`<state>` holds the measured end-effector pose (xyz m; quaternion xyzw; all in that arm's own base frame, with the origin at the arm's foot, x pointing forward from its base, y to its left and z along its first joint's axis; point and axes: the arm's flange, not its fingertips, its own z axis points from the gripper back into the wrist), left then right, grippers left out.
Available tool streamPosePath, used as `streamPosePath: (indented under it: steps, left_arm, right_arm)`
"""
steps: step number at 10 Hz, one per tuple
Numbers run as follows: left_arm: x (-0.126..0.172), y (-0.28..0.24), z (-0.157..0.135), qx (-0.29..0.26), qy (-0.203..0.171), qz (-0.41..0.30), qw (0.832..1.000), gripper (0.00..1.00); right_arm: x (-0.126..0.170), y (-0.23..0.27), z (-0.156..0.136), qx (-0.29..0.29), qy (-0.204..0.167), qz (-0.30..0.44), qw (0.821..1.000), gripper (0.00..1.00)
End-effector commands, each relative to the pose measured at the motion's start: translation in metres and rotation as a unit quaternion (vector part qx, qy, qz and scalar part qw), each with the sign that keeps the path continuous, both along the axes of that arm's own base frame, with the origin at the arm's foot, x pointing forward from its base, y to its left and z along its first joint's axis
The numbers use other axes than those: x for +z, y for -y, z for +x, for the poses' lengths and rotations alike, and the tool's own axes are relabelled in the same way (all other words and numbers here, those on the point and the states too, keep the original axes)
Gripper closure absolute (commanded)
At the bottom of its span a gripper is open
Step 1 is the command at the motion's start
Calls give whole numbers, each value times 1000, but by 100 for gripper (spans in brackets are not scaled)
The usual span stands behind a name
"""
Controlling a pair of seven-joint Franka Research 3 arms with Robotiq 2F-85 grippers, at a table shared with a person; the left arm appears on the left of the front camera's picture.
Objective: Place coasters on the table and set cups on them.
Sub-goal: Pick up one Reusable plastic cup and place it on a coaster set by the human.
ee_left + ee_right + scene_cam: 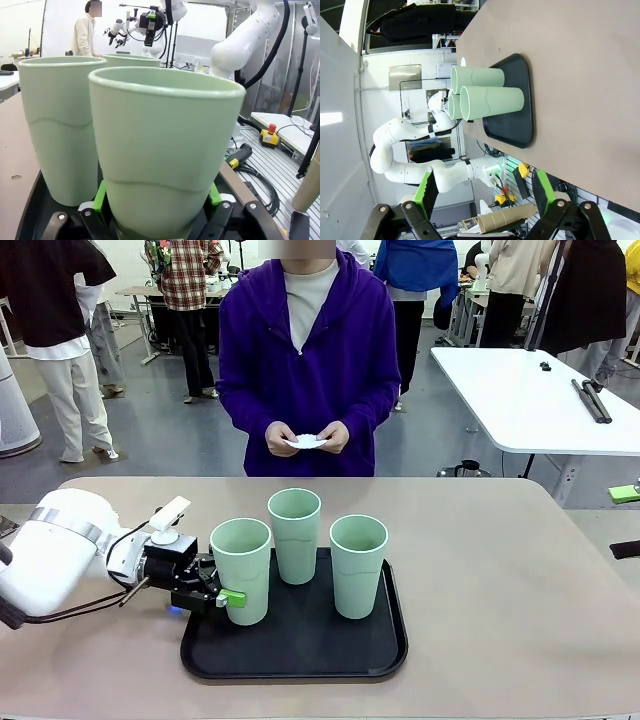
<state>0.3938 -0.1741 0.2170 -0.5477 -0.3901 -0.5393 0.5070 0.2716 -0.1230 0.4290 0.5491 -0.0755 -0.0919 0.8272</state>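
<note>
While its green pads [101, 196] press on opposite sides of a pale mint-green tumbler, the left gripper [236, 596] is clamped low on this gripped cup [240, 560], a little above the base. The fingers are black and angular, with bolt heads at the joints. The cup is smooth matte plastic, tapered and handleless, with a thick rolled rim and a faint wavy ridge round the wall. It stands upright over the front left part of the tray [300, 658], but whether its base rests on the tray cannot be told.

The tray is a shallow black rectangle with rounded corners, a raised lip and a dull sheen. The rear cup [295, 535] stands at the tray's back edge, near its middle, and the third cup [358, 565] stands on the tray's right half. Both are upright and match the first. The tray lies on the table [490, 570], a smooth beige-tan matte top.

The right gripper [485, 192] is well off to the tray's right, with its jaws spread wide and nothing between them.

Beyond the tray's far side, a person's hands [283, 437] hold thin white paper coasters [306, 442] at waist height; how many cannot be told.
</note>
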Motion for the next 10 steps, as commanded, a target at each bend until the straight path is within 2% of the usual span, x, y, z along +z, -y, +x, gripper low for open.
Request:
streamPosePath:
  steps: [1,2,4,5,6,7,10]
  left_arm:
    - [-3,4,-2,5,7,-10,1000,84]
    - [1,1,-5,4,8,-11,1000,100]
    - [20,-4,-15,10,13,0,1000,100]
    - [44,-8,-21,23,29,16,999,100]
    - [82,-16,-26,47,36,2,998,100]
    - [116,-26,-27,67,31,-17,997,100]
    - [184,-42,-30,93,29,-30,995,100]
  right_arm:
    - [1,0,2,-2,2,9,1000,0]
    - [1,0,2,-2,2,9,1000,0]
    - [1,0,2,-2,2,9,1000,0]
    - [1,0,2,-2,2,9,1000,0]
    - [1,0,2,-2,2,9,1000,0]
    - [1,0,2,-2,2,9,1000,0]
    - [1,0,2,-2,2,9,1000,0]
